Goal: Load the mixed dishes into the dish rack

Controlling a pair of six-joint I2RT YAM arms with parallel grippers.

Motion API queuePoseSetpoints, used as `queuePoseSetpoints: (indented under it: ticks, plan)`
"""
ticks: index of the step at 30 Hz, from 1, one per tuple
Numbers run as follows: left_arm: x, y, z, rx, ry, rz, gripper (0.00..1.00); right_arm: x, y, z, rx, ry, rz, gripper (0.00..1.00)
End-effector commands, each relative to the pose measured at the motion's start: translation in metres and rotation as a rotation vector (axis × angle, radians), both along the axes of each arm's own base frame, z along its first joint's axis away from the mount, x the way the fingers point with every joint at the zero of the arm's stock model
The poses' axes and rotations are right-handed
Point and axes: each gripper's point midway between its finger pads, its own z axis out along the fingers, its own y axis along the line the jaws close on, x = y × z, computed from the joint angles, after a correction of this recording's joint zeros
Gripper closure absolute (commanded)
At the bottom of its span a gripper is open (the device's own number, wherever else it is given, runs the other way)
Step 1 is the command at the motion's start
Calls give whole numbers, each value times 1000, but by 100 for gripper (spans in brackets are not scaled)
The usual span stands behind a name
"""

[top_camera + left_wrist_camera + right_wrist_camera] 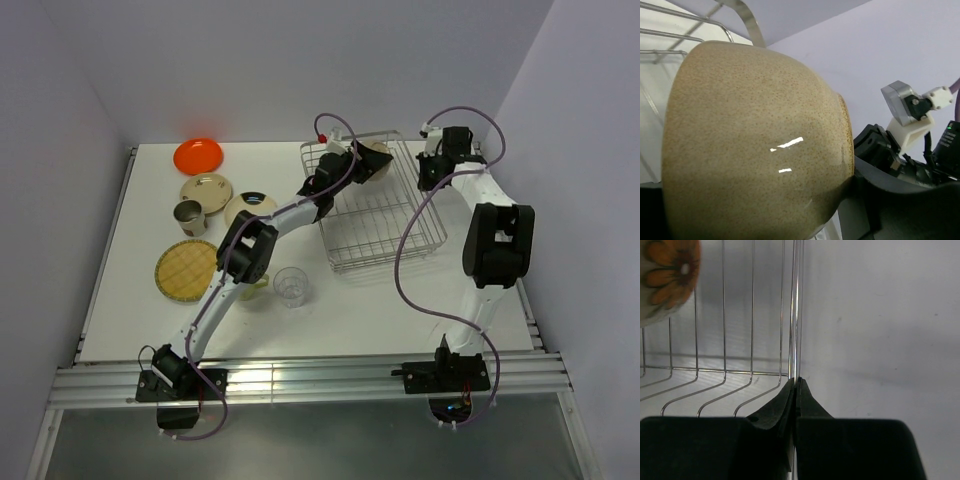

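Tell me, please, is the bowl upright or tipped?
Tipped on its side: in the left wrist view the bowl shows its wall, foot facing sideways, over the rack.

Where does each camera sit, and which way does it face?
Top external: above and behind the bases, looking down on the table; the left arm and right arm show whole.
Left wrist: on the left gripper, facing the held cream bowl, dish rack behind; its dark fingers show.
Right wrist: on the right gripper, looking along its shut jaws at the rack's rim wire.
Shared: top and left wrist views both show bowl, rack and the right arm's wrist.
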Motion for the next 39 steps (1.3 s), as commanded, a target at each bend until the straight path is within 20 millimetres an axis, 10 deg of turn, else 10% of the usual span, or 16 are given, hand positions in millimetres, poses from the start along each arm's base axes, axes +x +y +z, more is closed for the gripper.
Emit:
queuePoseSetpoints:
  ticks: [1,39]
  plan:
    - [-7,0,51,-127,-110,-39,42,-25,41,-1,80,55,89,100]
    - [2,2,-43,50,266,5,24,-33,60,-2,164,73,86,100]
